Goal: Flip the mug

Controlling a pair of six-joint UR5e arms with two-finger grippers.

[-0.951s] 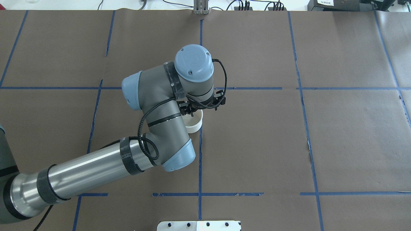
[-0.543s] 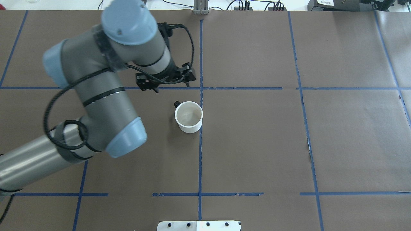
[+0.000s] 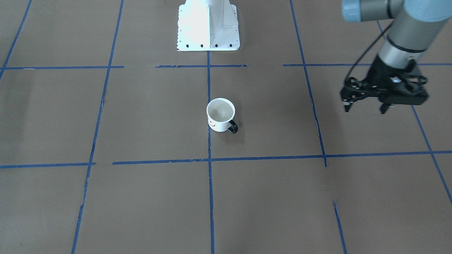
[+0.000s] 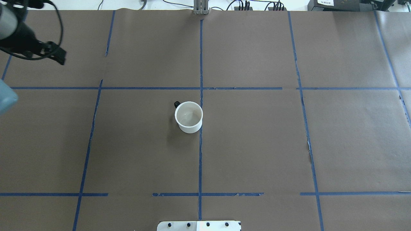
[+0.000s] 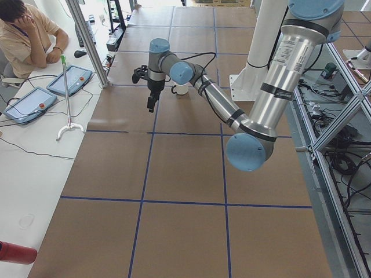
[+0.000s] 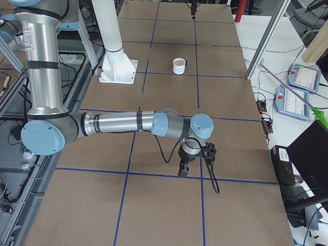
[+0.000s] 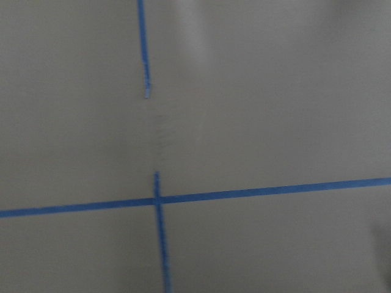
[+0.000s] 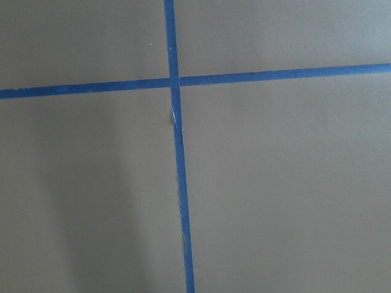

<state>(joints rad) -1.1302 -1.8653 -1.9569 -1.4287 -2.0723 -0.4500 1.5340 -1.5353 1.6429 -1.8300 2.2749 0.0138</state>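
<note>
The white mug [image 3: 220,114] stands upright, mouth up, near the table's middle, with its dark handle [image 3: 232,127] and a bit of its smiley face toward the front-facing camera. It also shows in the overhead view [image 4: 188,117]. My left gripper [image 3: 365,107] is open and empty, raised above the table far to the robot's left of the mug; it also shows in the exterior left view [image 5: 151,105]. My right gripper [image 6: 182,171] hangs over the table's right end, far from the mug. It shows only in the exterior right view, open and empty.
The brown paper table cover [image 4: 257,144] carries a grid of blue tape lines. The white robot base plate [image 3: 208,24] sits at the robot's edge. An operator [image 5: 23,35] sits by a side table with tablets [image 5: 69,80] beyond the far edge.
My left gripper was at the mug's rim one second ago. It has let go, risen and swung far to the robot's left. The mug stands unmoved.
</note>
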